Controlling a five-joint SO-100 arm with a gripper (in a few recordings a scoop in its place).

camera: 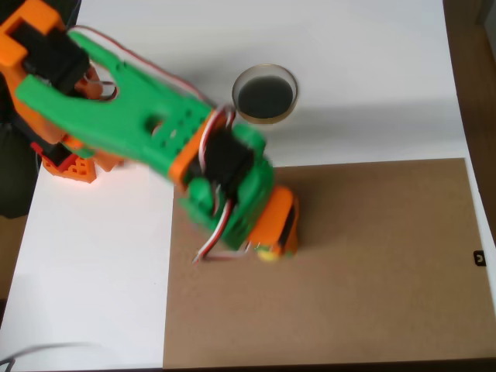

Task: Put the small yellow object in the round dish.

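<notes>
The small yellow object (269,253) shows as a bright speck above the brown board, held at the lower tip of my gripper (277,244). The gripper's orange fingers (284,221) point down over it and hide most of it. From above I cannot make out whether the jaws are open or closed around the piece. The round dish (265,94), with a pale rim and a dark inside, stands on the white surface well above the gripper in the picture, with nothing in it. The green and orange arm (147,116) reaches in from the upper left.
A brown board (372,263) covers the lower right of the white table (93,279). The arm's orange base (70,164) sits at the left edge. A thin cable (31,353) lies at the lower left corner.
</notes>
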